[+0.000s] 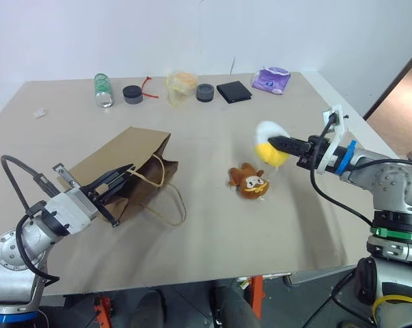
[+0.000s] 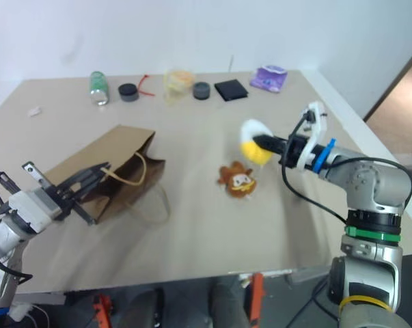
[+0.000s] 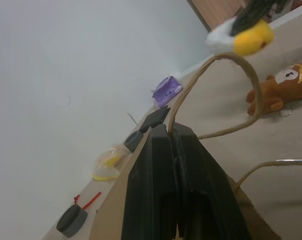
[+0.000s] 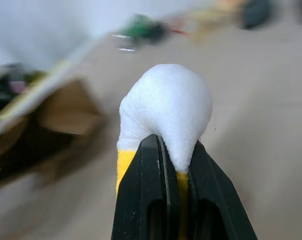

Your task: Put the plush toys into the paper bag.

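Note:
The brown paper bag (image 1: 127, 160) lies on its side at the left of the table, mouth toward the toys. My left gripper (image 1: 122, 172) is shut on one cord handle (image 3: 241, 67) and holds it up at the mouth. A brown-orange plush toy (image 1: 249, 182) with a pale face lies on the table in the middle. Just right of it and above the table hangs the yellow-and-white egg plush toy (image 1: 270, 145), with my right gripper (image 1: 272, 143) shut on it. In the right wrist view the white top (image 4: 167, 107) bulges above the closed fingers.
Along the far edge stand a green bottle (image 1: 103, 90), two dark round lids (image 1: 132, 93), a clear bag with yellow contents (image 1: 181, 85), a black wallet (image 1: 234, 91) and a purple-white packet (image 1: 272, 79). The table's right edge runs close to my right arm.

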{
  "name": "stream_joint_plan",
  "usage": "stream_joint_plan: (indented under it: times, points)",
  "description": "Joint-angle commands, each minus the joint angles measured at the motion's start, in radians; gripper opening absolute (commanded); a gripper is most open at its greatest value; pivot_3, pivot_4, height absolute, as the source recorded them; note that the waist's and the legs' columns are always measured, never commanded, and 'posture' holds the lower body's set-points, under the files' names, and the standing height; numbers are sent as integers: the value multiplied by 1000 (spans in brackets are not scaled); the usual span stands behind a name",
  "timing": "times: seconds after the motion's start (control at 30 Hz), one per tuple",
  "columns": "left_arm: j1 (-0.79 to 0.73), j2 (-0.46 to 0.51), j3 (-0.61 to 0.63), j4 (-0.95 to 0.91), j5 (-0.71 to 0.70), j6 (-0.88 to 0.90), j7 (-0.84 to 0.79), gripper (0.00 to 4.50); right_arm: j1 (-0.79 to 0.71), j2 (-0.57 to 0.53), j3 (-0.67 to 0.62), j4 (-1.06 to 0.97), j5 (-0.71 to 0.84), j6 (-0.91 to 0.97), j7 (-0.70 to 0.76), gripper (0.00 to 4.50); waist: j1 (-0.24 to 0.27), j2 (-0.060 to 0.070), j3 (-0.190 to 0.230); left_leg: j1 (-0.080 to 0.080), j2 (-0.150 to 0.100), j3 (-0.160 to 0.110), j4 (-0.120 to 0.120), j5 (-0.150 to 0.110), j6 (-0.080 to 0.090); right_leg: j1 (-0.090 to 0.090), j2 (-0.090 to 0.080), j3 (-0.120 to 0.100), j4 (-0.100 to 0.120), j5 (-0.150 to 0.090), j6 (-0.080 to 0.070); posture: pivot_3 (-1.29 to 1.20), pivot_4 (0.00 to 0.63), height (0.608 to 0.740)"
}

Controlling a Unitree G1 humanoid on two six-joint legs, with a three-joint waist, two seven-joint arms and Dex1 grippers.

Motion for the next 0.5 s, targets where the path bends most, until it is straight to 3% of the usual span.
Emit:
stream_joint_plan:
  times: [0.03,0.23,0.5]
  points:
    - [-32,-16,-3,-37,-2,-1,32,0,68,96,105,-115,62,68,-39,24,-2,-2,-1,1,2,0,0,0,0,1,2,0,0,0,0,0,150,740]
    - [-57,-37,-12,-51,7,14,64,0,103,201,202,-120,55,74,-91,24,0,0,0,0,2,1,4,0,0,0,2,1,0,3,0,0,150,740]
    - [-24,-43,-58,-71,28,2,54,0,51,389,216,-102,118,92,-155,24,-1,0,0,0,3,1,5,0,0,0,4,1,0,4,-1,0,150,740]
